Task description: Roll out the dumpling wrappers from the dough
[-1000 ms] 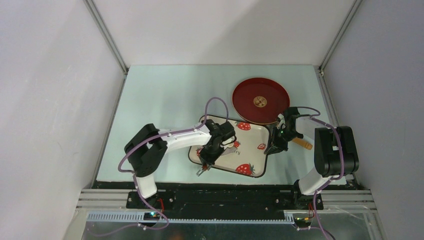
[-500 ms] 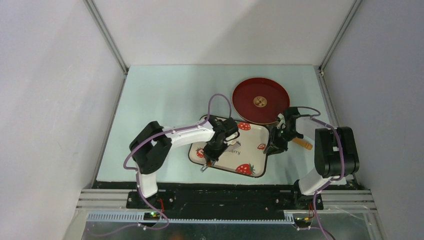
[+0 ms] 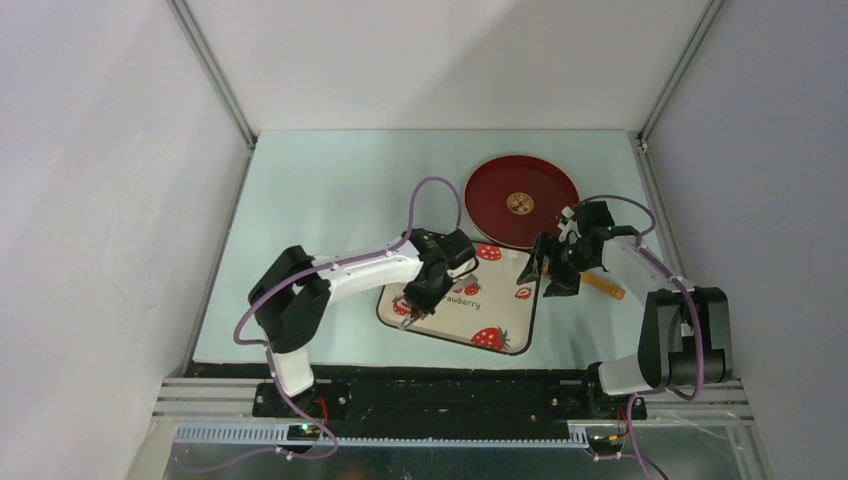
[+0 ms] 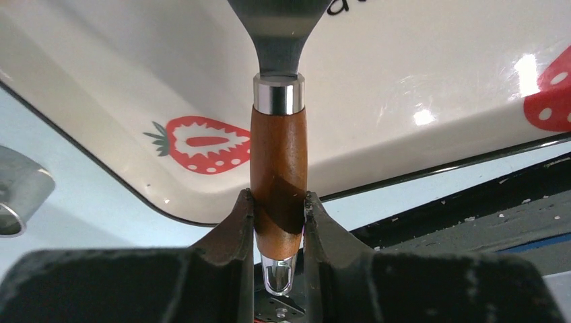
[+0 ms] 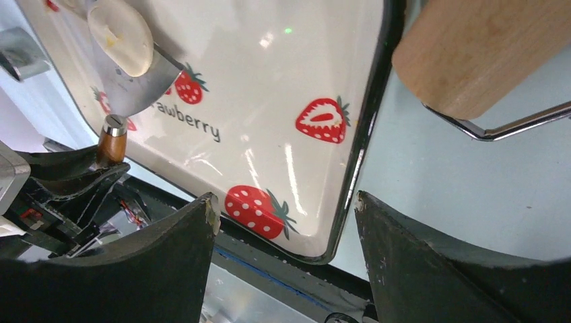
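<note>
My left gripper (image 4: 278,202) is shut on the brown wooden handle of a metal spatula (image 4: 277,134), whose blade reaches over the strawberry-print tray (image 4: 404,81). In the right wrist view a pale round dumpling wrapper (image 5: 121,37) lies on the spatula blade (image 5: 135,91). My right gripper (image 5: 286,202) stands open and holds nothing, hanging above the tray's right rim (image 5: 367,134). From above, the left gripper (image 3: 420,300) is over the tray's left part and the right gripper (image 3: 545,272) at its right edge. No loose dough lump shows.
A wooden roller (image 5: 485,54) with a wire frame lies on the table just right of the tray, also the roller (image 3: 603,287) from above. The red plate (image 3: 520,200) sits behind the tray. A shiny metal cutter ring (image 4: 17,198) lies off the tray's left edge.
My right gripper has opened and moved up at the tray's edge. The left arm has carried the spatula further in over the tray.
</note>
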Robot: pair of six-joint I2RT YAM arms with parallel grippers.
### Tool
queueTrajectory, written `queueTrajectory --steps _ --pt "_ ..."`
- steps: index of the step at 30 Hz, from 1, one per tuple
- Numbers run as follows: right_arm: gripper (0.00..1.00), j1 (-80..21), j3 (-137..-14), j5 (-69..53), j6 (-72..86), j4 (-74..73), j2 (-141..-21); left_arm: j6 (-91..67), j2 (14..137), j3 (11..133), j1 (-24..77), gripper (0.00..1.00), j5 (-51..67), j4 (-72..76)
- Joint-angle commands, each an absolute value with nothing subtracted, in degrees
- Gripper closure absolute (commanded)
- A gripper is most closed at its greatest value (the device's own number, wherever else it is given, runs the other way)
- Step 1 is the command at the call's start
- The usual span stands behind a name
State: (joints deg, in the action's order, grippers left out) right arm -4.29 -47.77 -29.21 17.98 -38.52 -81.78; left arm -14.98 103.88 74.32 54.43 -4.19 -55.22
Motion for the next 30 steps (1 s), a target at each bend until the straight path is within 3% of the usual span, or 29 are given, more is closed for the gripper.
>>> queueTrajectory --steps 1,10,16,22,30 --pt "0.21 -4.4 -51.67 -29.43 17.74 -39.56 -79.68 -15.25 99.19 75.94 54.06 1.0 -7.81 -52.52" --pt "0.2 -4.3 -54.81 -28.56 17.52 -40.38 -80.25 -15.21 97.04 76.06 53.86 1.0 -8.45 -51.76" --pt "0.21 -5.05 -63.2 -25.43 17.15 -42.03 -86.77 -15.65 95.51 77.78 52.53 1.0 -7.72 -51.85" --pt "0.21 -7.89 -77.61 -21.91 17.05 -44.08 -99.15 -16.15 93.41 78.39 49.51 1.0 -6.96 -51.78" --pt "0.23 -15.3 -106.1 -16.11 15.19 -53.86 -121.57 -16.64 88.71 76.05 45.34 1.0 -6.31 -51.76"
